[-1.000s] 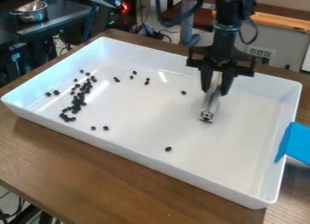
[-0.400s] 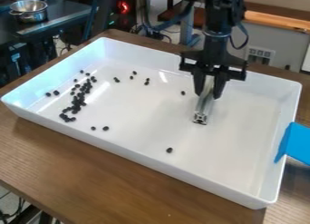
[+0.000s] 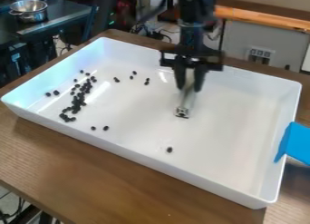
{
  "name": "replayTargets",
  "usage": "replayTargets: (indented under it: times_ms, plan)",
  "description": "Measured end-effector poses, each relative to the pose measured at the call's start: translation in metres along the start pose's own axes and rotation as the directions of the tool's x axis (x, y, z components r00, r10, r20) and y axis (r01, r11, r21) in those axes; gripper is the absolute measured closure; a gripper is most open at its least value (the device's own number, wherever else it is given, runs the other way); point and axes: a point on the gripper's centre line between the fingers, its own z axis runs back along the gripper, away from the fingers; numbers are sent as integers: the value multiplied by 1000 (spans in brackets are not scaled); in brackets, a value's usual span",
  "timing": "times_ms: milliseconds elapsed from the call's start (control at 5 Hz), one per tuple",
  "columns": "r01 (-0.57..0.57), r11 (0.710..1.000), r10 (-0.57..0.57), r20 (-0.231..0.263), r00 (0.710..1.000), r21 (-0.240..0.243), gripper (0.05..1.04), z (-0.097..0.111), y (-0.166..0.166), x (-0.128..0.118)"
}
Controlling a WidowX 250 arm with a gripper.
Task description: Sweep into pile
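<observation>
In the camera view, the black two-finger end effector (image 3: 189, 87) is clamped on a silver metal bar (image 3: 183, 110), its lower end over the floor of the large white rectangular tray (image 3: 230, 128) on the brown wooden worktop (image 3: 91, 173). Arm and bar have just shifted leftward, nearer the long cluster of small black beans (image 3: 75, 108) at the tray's left side. That cluster looks unchanged, as does the lone black bean (image 3: 169, 149) near the front wall, so this seems to be repositioning, with strays still to gather
</observation>
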Motion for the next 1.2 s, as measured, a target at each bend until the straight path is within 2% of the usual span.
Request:
replayTargets:
  times_ms: [400, 600, 800, 1000, 1200]
  plan:
    - [-111, 994, 110, 55, 992, 7, 719, 0, 54, 0]
    - [-163, 987, 161, 102, 982, 9, 719, 1, 64, -6]
    - [-191, 981, 187, 122, 975, 21, 719, 0, 75, -9]
    - [-279, 960, 274, 122, 954, 31, 719, 3, 103, -11]
    - [-310, 950, 305, 98, 947, 47, 720, 2, 117, -14]
